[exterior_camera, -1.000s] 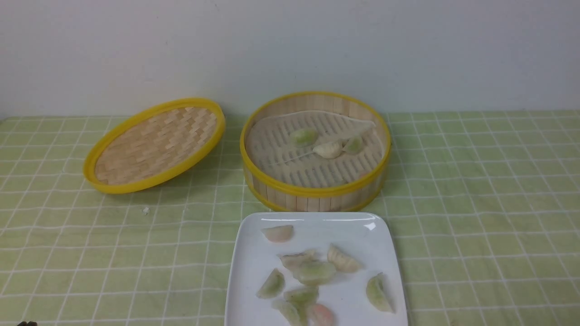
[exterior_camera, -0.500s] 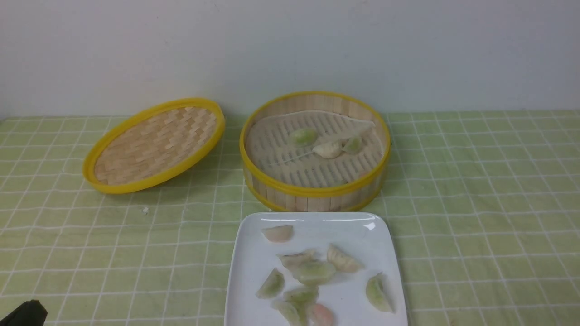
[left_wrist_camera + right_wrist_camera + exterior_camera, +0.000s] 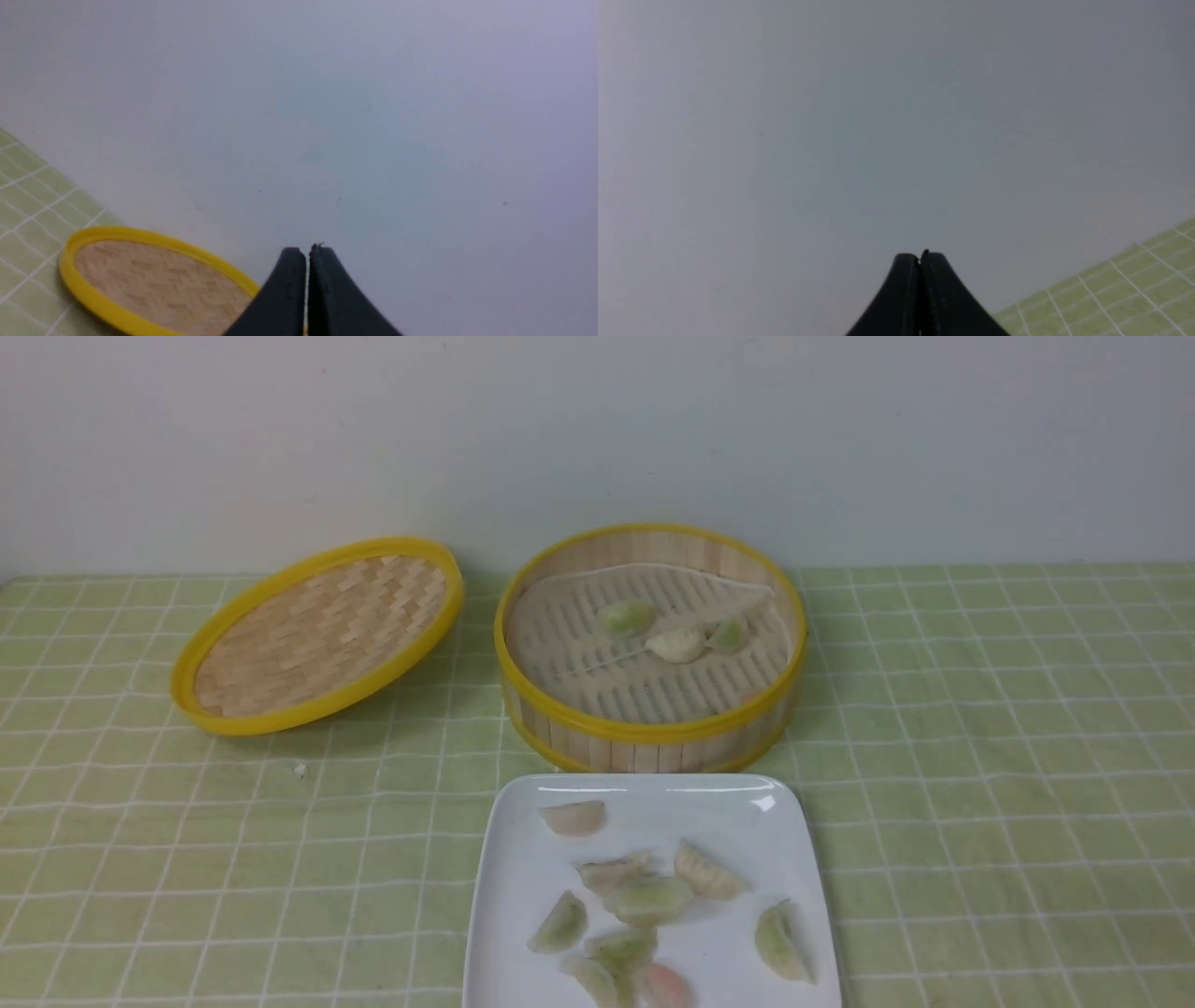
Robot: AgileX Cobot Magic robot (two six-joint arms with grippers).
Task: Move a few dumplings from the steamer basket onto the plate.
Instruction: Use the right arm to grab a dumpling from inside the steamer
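Dumplings (image 3: 647,899) divided between plate (image 3: 512,896) and steamer basket (image 3: 644,730)
Most lie on the plate; three sit in the steamer basket directly behind it, lid (image 3: 317,635) to its left on the checked cloth (image 3: 980,756); left gripper (image 3: 307,254) and right gripper (image 3: 920,259) both fully closed, empty

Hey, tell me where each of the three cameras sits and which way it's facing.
Front view: between the arms, facing forward over the green checked tablecloth at the round bamboo steamer basket, glossy white square plate and shallow woven yellow-rimmed lid; no arm shows.
Left wrist view: on the left wrist, facing the wall past the shut left pincer.
Right wrist view: on the right wrist, facing the wall past the shut right pincer.
Shared: the lid, in front and left wrist views.
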